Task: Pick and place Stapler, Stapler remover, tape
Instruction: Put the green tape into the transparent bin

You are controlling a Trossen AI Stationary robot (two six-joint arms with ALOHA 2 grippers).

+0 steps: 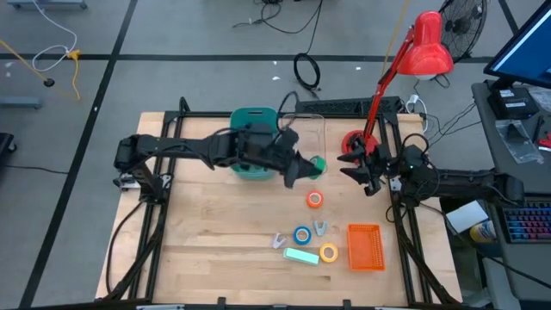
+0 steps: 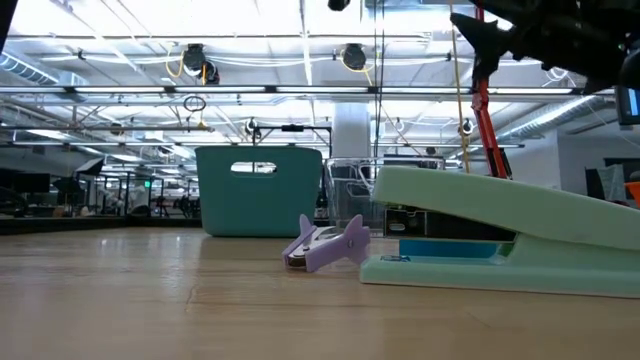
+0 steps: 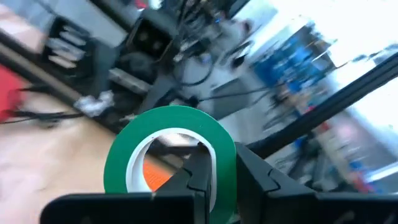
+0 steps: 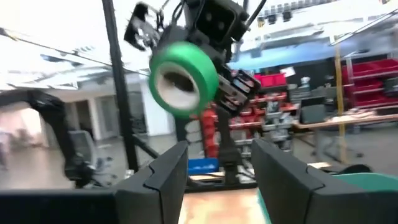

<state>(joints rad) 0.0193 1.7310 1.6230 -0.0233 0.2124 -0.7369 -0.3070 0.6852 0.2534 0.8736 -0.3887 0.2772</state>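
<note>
Above the table's middle, the left gripper [image 1: 308,168] clamps the green tape [image 1: 318,164], while the orange tape [image 1: 315,200], blue tape [image 1: 302,234], yellow tape [image 1: 329,253] and stapler [image 1: 301,256] await; the right gripper [image 1: 357,165] stands open.

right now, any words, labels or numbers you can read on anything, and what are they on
None can be read.
Stapler: its blue strip shows no legible print.
Green tape, held in the left fingers: plain, no print visible.
Teal bin: no label.
Monitor and keyboard beside the table: too small to read.
Red shelf bins in the room behind: blurred, nothing legible.
</note>
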